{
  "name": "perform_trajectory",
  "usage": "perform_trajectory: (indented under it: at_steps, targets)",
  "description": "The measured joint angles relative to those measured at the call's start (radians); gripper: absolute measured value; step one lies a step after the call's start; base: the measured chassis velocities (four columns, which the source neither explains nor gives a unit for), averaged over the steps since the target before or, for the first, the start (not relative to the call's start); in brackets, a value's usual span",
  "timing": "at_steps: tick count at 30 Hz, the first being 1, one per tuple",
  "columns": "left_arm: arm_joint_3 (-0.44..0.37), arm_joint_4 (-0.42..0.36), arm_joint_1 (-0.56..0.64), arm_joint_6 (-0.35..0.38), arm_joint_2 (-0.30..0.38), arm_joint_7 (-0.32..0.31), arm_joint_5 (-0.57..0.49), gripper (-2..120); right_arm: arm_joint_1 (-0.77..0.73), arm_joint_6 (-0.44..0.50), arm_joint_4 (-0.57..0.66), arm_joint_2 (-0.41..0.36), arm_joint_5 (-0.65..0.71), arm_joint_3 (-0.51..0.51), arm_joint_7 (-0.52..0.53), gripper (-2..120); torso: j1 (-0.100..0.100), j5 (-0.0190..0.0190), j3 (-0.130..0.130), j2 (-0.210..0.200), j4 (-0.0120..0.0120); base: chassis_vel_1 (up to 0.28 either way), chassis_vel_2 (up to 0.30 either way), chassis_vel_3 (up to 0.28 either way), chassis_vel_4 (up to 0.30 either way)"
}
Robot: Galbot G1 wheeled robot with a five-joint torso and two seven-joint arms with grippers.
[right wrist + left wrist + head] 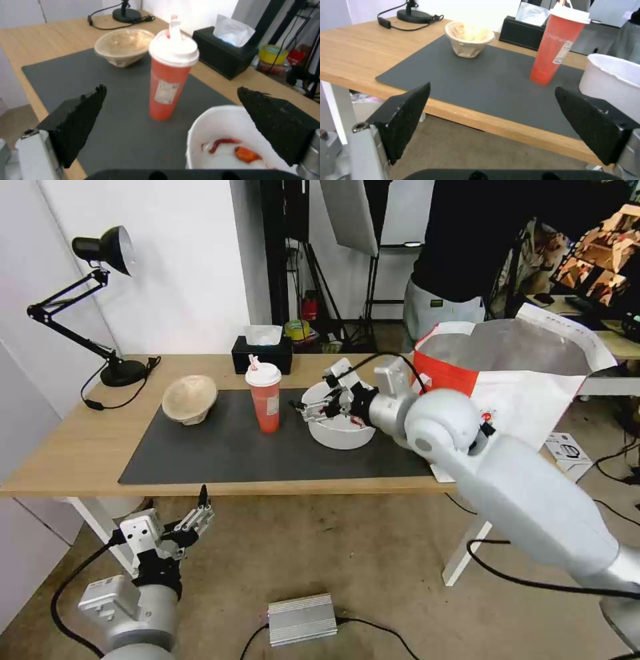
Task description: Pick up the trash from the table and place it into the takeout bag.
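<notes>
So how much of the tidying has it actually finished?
Nothing is bagged yet. The white bowl, red cup and beige bowl all sit on the table. The right end effector is open over the white bowl's rim, gripping nothing. The left end effector waits open in front of the table edge. The takeout bag stands open.

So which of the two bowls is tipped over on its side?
Neither: the beige pulp-fibre bowl, by the lamp, is upright too; the white bowl stands upright under the right gripper.
</notes>
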Motion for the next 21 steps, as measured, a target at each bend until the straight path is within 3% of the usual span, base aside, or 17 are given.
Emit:
perform_trajectory:
  at_steps: [21]
  targets:
    - [0.006, 0.018, -0.013, -0.001, -0.004, 0.0, 0.003, 100, 0.145, 0.003, -0.187, 0.02, -0.035, -0.153, -0.024, 100, 0.0, 0.0003, 0.0, 0.0, -0.0001, 0.0, 0.0, 0.0, 0.0]
